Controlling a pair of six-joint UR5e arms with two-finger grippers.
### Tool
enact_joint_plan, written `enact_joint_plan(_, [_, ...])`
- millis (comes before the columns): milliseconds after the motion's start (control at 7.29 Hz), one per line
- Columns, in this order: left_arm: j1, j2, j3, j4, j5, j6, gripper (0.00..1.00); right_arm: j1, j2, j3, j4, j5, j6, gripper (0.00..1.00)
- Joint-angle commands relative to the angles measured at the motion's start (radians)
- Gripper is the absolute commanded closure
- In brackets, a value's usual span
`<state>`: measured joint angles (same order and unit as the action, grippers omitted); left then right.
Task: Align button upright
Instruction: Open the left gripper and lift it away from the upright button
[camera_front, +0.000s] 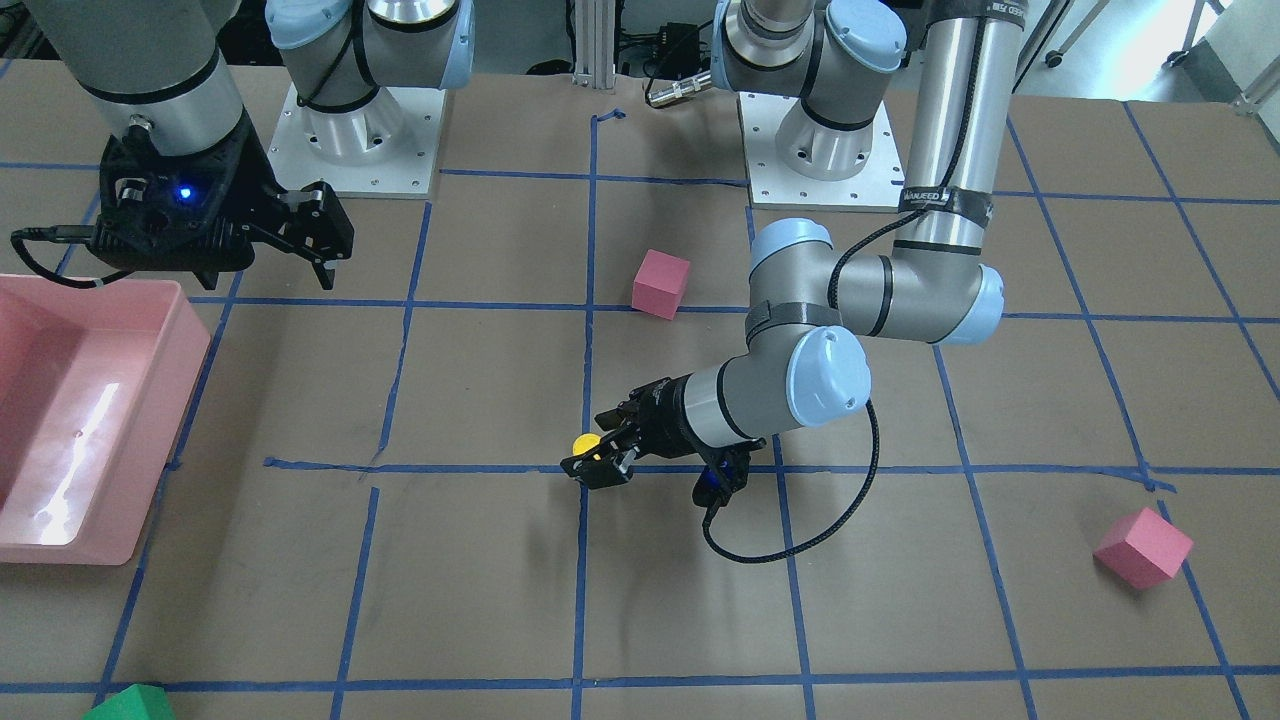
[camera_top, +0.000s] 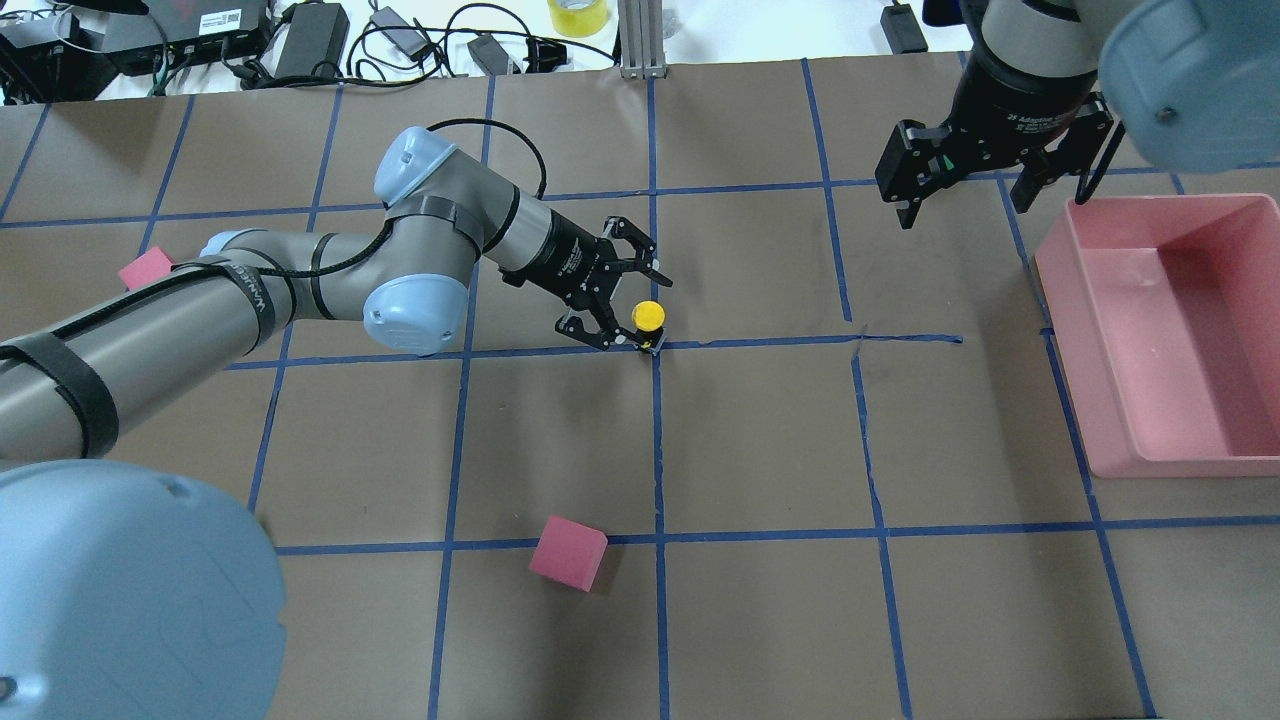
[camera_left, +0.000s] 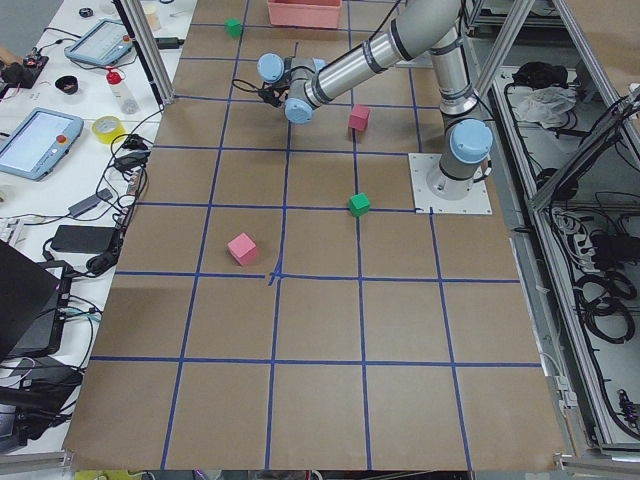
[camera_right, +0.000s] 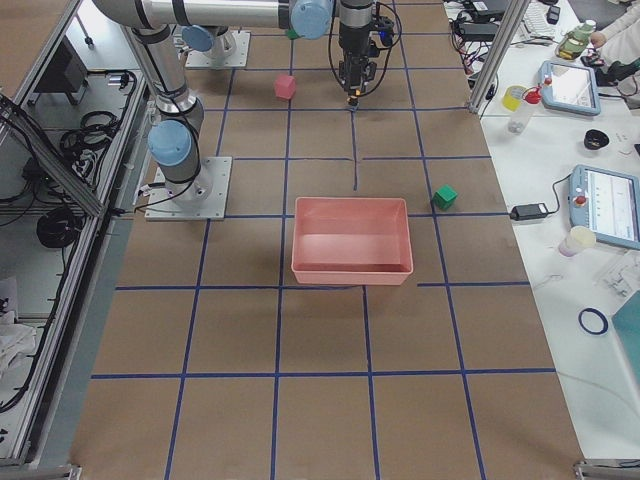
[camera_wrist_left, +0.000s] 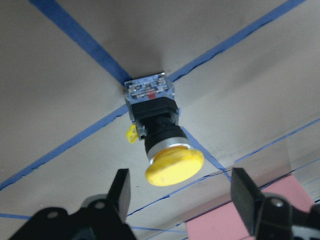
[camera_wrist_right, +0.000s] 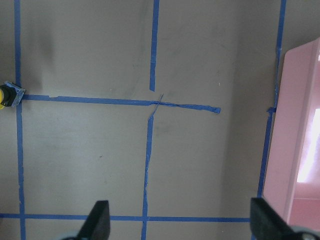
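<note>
Main risk: the button (camera_wrist_left: 159, 127) looks like it is already standing. It's a tall narrow body on a small base (camera_wrist_left: 149, 90) with a wide cap (camera_wrist_left: 174, 167), so I'd judge it top-heavy. Any sideways brush from the left tool (camera_top: 635, 303) would tip it back over.

- Left tool: spread wide, holding nothing. In the wrist view there is clear air between the cap and each of the fingers (camera_wrist_left: 121, 187).
- The button sits just ahead of the tool's fingertips, roughly centred in the gap. Its base is on the surface (camera_top: 760, 450), where two tape lines (camera_wrist_left: 75, 32) cross.
- The tool comes in low and slanted. If it pulls out along a skewed line, or one finger drags past the cap rim, that's a knock-over.
- Closing off-centre would be just as bad, since the first finger to touch pushes the cap before the other arrives.
- A small base on a raised tape seam may rock. I can't tell whether it sits flat.

Orientation: the long axis runs base to cap and stands close to square to the surface. The cap points up, base down. The overhead view shows the cap offset from the base, which fits upright seen at an angle. I can't rule out a slight lean.

Right tool (camera_top: 965, 207): wide open, empty, parked well off to the side by the pink bin (camera_top: 1070, 330), far from the left tool. No threat.
</note>
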<state>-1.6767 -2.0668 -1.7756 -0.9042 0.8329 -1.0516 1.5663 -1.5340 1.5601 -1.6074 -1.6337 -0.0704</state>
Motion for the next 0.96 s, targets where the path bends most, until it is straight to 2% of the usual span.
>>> enact_joint_plan(0, [0.003,0.046,0.024,0.002,0.015,0.002,0.0,0.0,0.0,0.0,-0.002,0.0,0.0,0.0])
enact_joint_plan(137, [0.003,0.066,0.08,-0.043,0.081,0.004,0.0,0.0,0.002,0.0,0.001,0.0,-0.002,0.0])
enact_joint_plan(274, [0.0,0.082,0.15,-0.133,0.142,0.103,0.0,0.0,0.0,0.0,0.0,0.0,0.0,0.0])
enact_joint_plan(686, [-0.003,0.172,0.341,-0.559,0.45,0.66,0.0,0.0,0.002,0.0,0.001,0.0,-0.002,0.0])
enact_joint_plan(823, [-0.008,0.222,0.369,-0.667,0.535,0.793,0.0,0.0,0.002,0.0,0.003,-0.002,-0.003,0.0])
